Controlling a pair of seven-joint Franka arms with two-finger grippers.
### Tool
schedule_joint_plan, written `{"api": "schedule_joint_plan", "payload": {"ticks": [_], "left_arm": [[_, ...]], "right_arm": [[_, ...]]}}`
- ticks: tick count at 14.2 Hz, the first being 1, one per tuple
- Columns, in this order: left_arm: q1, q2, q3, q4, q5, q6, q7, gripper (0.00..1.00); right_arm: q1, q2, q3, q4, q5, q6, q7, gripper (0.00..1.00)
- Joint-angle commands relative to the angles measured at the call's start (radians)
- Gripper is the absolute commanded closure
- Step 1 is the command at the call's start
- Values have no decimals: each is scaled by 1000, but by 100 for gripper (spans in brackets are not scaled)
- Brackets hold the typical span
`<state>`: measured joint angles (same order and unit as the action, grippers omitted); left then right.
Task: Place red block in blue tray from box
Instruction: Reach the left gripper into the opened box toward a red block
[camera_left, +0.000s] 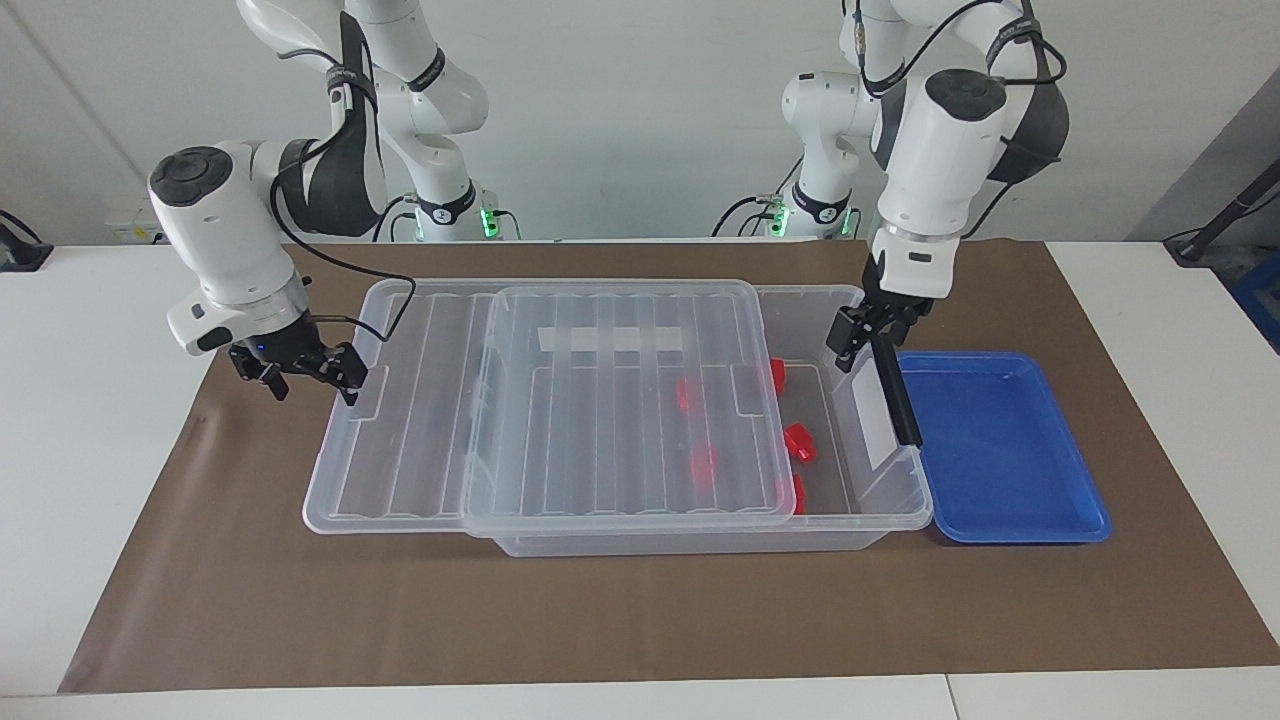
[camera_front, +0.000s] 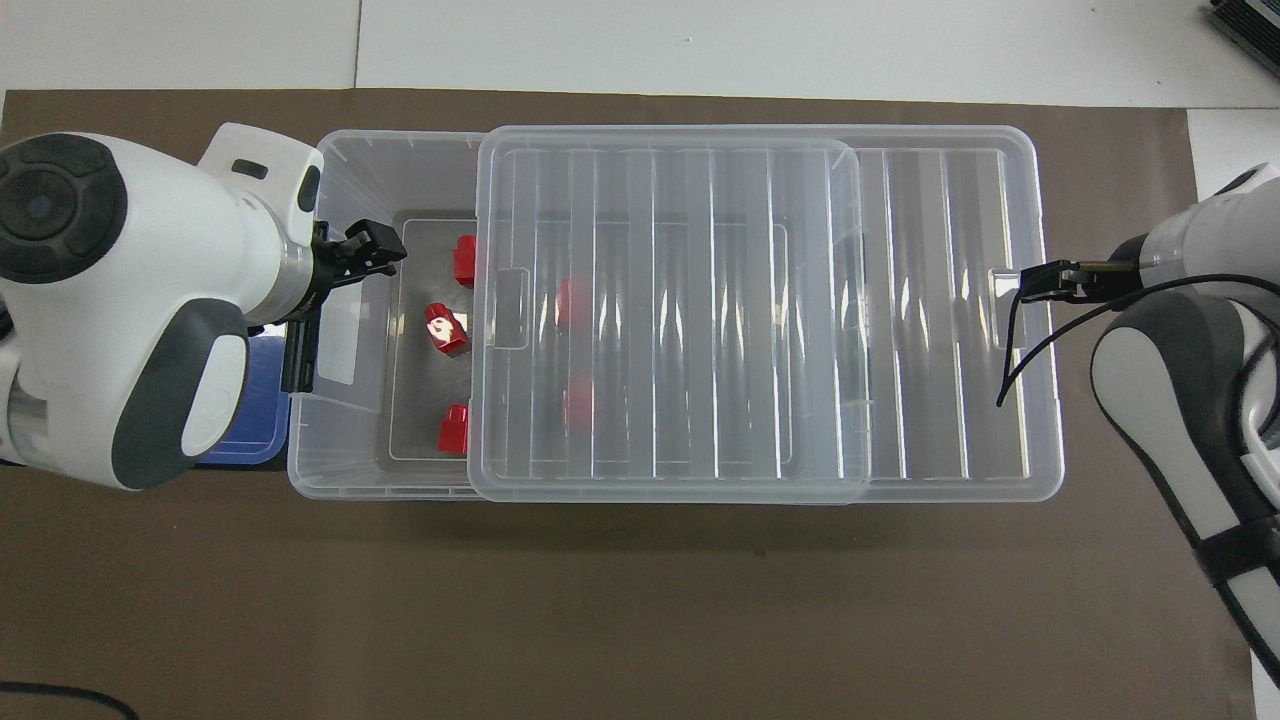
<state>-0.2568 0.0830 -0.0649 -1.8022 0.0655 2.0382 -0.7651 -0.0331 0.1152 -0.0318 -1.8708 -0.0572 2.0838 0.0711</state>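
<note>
Five red blocks lie in the box (camera_left: 880, 500), three of them (camera_left: 799, 441) in its uncovered end beside the blue tray (camera_left: 1000, 450). Left hand (camera_left: 862, 335), fingers spread, hangs over that open end. Right hand (camera_left: 300, 370) is at the lid (camera_left: 560, 400) edge overhanging the box; grip unclear.

Bright, even light; glare on lid (camera_front: 670, 310)

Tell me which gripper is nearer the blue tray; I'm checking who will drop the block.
Left. The left gripper is over the box end beside the blue tray; the right gripper is at the lid's other end.
</note>
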Motion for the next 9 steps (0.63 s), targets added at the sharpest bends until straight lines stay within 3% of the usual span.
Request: {"api": "schedule_joint_plan", "payload": {"ticks": [1, 9], "left_arm": [[-15, -2, 14, -64, 20, 78, -23, 0], [-21, 3, 16, -190, 22, 244, -65, 0]], "right_arm": [[-25, -12, 1, -7, -26, -14, -25, 0], [-57, -12, 1, -7, -29, -25, -47, 0]]}}
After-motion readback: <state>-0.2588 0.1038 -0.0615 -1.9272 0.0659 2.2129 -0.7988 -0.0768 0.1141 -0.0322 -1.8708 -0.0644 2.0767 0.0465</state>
